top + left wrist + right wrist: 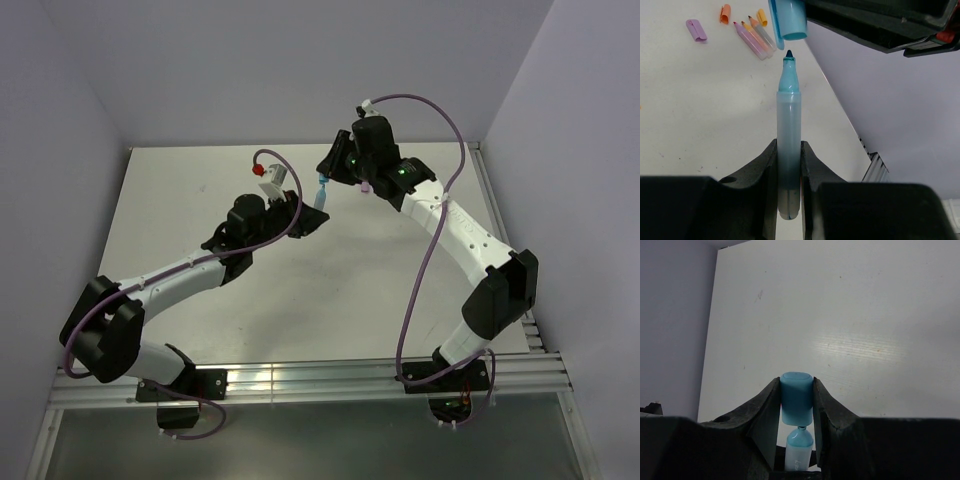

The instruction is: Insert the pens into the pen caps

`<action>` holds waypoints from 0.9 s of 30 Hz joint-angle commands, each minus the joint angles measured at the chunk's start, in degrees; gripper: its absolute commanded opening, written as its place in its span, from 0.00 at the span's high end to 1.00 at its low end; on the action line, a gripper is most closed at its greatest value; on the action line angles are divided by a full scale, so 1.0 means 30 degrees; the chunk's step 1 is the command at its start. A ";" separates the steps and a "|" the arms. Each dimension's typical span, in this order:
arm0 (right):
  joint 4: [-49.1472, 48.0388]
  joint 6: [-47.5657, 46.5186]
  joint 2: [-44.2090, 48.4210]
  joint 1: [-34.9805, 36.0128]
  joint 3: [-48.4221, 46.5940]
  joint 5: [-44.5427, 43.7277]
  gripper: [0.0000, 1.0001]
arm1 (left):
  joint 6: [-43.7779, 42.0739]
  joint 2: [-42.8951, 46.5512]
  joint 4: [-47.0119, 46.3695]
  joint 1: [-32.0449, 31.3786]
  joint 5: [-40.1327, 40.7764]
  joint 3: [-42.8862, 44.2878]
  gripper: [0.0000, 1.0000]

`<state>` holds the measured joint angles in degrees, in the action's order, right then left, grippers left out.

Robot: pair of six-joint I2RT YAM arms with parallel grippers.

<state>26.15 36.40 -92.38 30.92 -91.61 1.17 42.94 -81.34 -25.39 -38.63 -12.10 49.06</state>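
Left hand (789, 160), closest to its own wrist lens, clamps the lower barrel of a pale blue pen (788, 120), which stands straight out between the fingers, nib forward. Right hand (796, 405) is closed on the solid blue cap (796, 399), mouth facing the nib. Both are held in the air over the far middle of the desk (350, 300).

Step in hand, as I judge it: seating pen in cap. Nib sits just short of the cap's mouth, not yet inside. From the left wrist, the cap looks a touch off the pen's axis and slightly tilted. To do it well, bring both onto one line first, then push slowly along the barrel until the cap stops. A skewed push would likely drag the nib on the rim or slip the pen in its grip.

Only the left wrist view shows the gap, plus spares lying well off on the desk: purple cap (696, 30), orange cap (725, 13), pink pen (751, 42), peach pen (762, 36) beside it. Right wrist view shows the grip on the cap. Top view shows neither clearly.
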 commanded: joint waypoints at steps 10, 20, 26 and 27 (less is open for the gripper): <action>-0.0485 -0.0268 0.0178 0.0417 -0.0340 -0.0360 1.00 | -0.0455 0.0365 -0.0503 -0.0101 0.0283 0.0317 1.00; -0.0514 -0.0386 0.0148 0.0681 -0.0136 -0.0946 1.00 | -0.0572 0.0570 -0.0385 -0.0101 0.0400 0.0288 1.00; -0.0455 -0.0503 0.0031 0.0681 -0.0166 -0.1327 1.00 | -0.0748 0.0922 -0.0181 -0.0043 0.0575 0.0230 1.00; -0.0427 -0.0503 0.0002 0.0681 -0.0194 -0.1327 1.00 | -0.0777 0.0922 -0.0122 -0.0072 0.0605 0.0200 1.00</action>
<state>26.17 35.88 -92.40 32.53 -91.61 -1.19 42.15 -81.14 -24.86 -38.61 -11.22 49.06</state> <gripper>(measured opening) 0.352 0.229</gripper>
